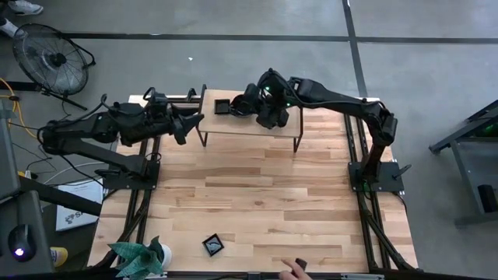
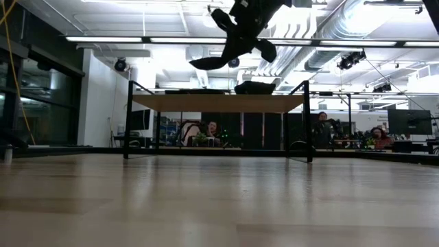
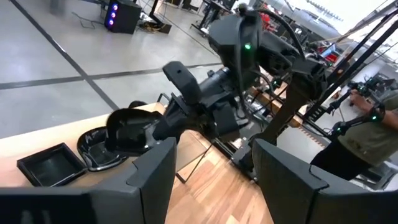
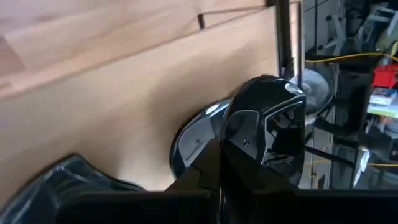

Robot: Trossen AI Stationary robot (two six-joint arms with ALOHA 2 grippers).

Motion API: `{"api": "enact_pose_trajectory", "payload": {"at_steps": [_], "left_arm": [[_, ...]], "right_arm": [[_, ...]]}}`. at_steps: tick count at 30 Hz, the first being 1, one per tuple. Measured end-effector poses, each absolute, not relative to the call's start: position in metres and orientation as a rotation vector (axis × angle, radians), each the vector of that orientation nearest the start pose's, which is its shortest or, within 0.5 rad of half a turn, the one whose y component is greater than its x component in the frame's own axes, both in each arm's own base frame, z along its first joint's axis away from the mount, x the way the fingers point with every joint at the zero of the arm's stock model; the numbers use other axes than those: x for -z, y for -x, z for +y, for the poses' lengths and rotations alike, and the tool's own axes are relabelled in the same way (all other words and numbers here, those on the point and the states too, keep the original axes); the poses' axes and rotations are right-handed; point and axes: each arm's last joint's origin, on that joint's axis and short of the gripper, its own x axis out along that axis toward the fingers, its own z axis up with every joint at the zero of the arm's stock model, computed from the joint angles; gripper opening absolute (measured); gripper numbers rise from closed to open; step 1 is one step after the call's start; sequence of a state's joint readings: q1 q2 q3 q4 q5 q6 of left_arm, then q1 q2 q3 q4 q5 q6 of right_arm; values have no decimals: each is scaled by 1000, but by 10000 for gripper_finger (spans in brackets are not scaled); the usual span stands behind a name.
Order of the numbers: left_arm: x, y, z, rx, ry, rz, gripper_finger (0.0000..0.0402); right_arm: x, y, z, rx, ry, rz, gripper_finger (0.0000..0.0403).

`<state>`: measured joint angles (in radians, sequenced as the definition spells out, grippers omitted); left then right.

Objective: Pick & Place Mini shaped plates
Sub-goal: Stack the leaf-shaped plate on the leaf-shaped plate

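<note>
My right gripper (image 1: 241, 105) hangs over the left part of a raised wooden shelf (image 1: 272, 132) at the table's far side, shut on a roundish glossy black mini plate (image 3: 129, 127). Below that plate, another roundish black dish (image 3: 93, 149) rests flat on the shelf, and beside it a square black dish (image 3: 53, 165), also seen from above (image 1: 223, 106). One more black mini plate (image 1: 212, 246) lies near the table's near edge. My left gripper (image 1: 191, 124) waits open just off the shelf's left end, touching nothing. My right gripper pinches the roundish plate by its rim (image 3: 152, 129) between the two fingers, one finger (image 4: 245, 140) lying over the plate's hollow. The fingers come slanting down from the table's right. The plate is lifted clear of the shelf, tilted, above the dish lying there.
The shelf stands on thin dark metal legs (image 2: 128, 120), with open room beneath it. A green plant (image 1: 140, 257) sits at the table's near left corner. A person's hand (image 1: 294, 270) shows at the near edge. Bare wood stretches between shelf and near edge.
</note>
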<state>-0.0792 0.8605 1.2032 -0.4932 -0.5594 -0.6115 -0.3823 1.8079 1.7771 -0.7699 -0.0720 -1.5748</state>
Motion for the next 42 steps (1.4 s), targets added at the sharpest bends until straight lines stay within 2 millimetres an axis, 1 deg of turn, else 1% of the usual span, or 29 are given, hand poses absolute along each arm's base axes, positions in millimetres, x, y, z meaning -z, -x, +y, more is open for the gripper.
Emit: {"api": "enact_pose_trajectory", "payload": {"at_steps": [2, 7, 11, 15, 20, 26, 36, 39, 42], "left_arm": [[-427, -155, 3, -509, 548, 1, 209], [-426, -164, 2, -510, 547, 4, 209], [-424, -167, 2, -514, 556, 11, 209], [-423, -169, 2, -517, 562, 17, 209], [-422, -170, 2, -519, 564, 20, 209], [-423, -170, 2, -525, 565, 15, 209], [-423, -170, 2, -526, 564, 16, 209], [-423, -170, 2, -526, 564, 16, 209], [-423, -170, 2, -526, 563, 17, 209]], "right_arm": [[-340, -368, -150, -388, 1308, 823, 0], [-331, -376, -157, -409, 1355, 815, 0], [-323, -378, -165, -427, 1354, 827, 0], [-320, -377, -173, -408, 1353, 835, 0], [-314, -377, -182, -426, 1329, 825, 0], [-311, -379, -185, -425, 1326, 811, 0], [-309, -376, -191, -421, 1290, 823, 0], [-304, -376, -191, -428, 1288, 830, 0], [-296, -376, -191, -438, 1281, 839, 0]]}}
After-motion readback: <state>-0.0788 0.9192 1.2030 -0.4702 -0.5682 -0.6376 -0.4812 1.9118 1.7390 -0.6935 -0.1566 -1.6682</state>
